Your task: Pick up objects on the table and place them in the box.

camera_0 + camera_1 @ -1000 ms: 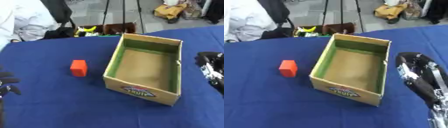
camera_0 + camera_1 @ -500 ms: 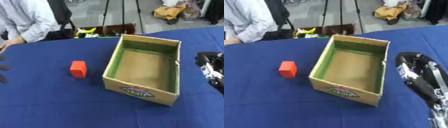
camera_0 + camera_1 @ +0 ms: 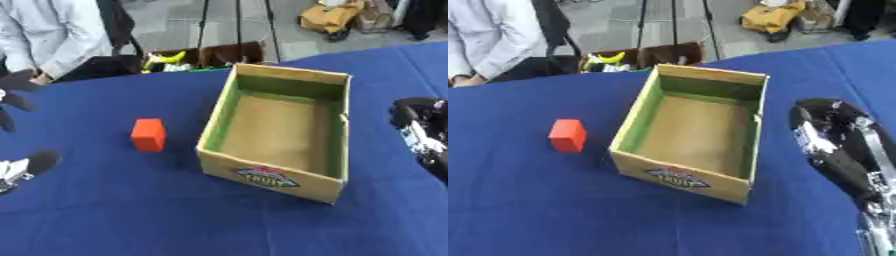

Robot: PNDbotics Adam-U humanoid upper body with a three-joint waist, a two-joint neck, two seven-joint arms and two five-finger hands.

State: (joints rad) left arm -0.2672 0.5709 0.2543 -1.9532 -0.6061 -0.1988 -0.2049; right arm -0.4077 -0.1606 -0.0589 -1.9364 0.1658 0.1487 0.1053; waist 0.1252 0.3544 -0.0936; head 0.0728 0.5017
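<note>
Here your orange block (image 3: pixel 148 134) stands on the blue table (image 3: pixel 114 210), just left of the open cardboard box (image 3: pixel 278 131). Left hand (image 3: pixel 19 107): fingers spread. Right hand (image 3: pixel 837 145): fingers indistinct.

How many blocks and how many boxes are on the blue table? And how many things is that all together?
Orange blocks: 1, the block standing on the table just left of the box.
Cardboard boxes: 1, the open box with green inner walls and nothing inside it.
Total: 2 things on the table.
</note>
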